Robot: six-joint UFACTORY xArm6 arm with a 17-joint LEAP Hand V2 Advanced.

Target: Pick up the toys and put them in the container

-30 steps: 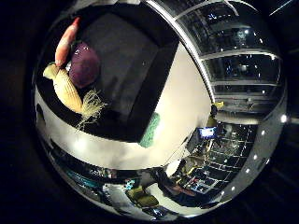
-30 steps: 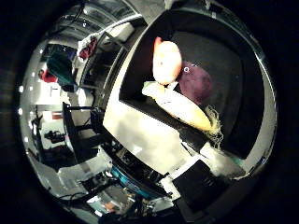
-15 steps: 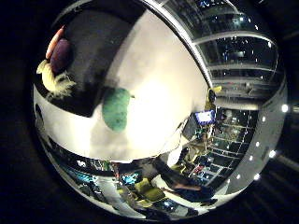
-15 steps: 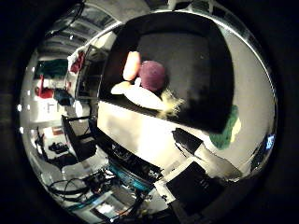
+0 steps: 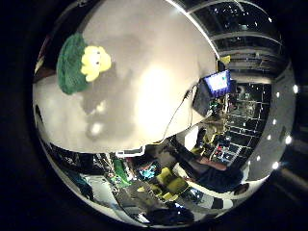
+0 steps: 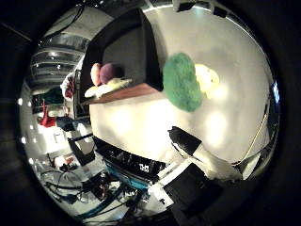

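A green plush toy [image 6: 181, 82] with a yellow toy beside it [image 5: 95, 60] lies on the white table [image 5: 154, 86], right beside the black container [image 6: 149, 56]. It fills a fair part of both palm views, so my palm is over it at some height. Inside the container lie an orange toy [image 6: 95, 74], a purple toy [image 6: 110, 73] and a pale yellow corn toy [image 6: 106, 87]. A part of my hand [image 6: 202, 157], white with a black tip, reaches in from the edge of the thumb side view. It looks relaxed and holds nothing.
A lit monitor [image 5: 219, 82] stands at the table's far edge. Beyond the table edges are room clutter, shelves and chairs.
The camera has swung away from the container towards the green toy, which has grown larger in both views. The toys in the container lie where they were.
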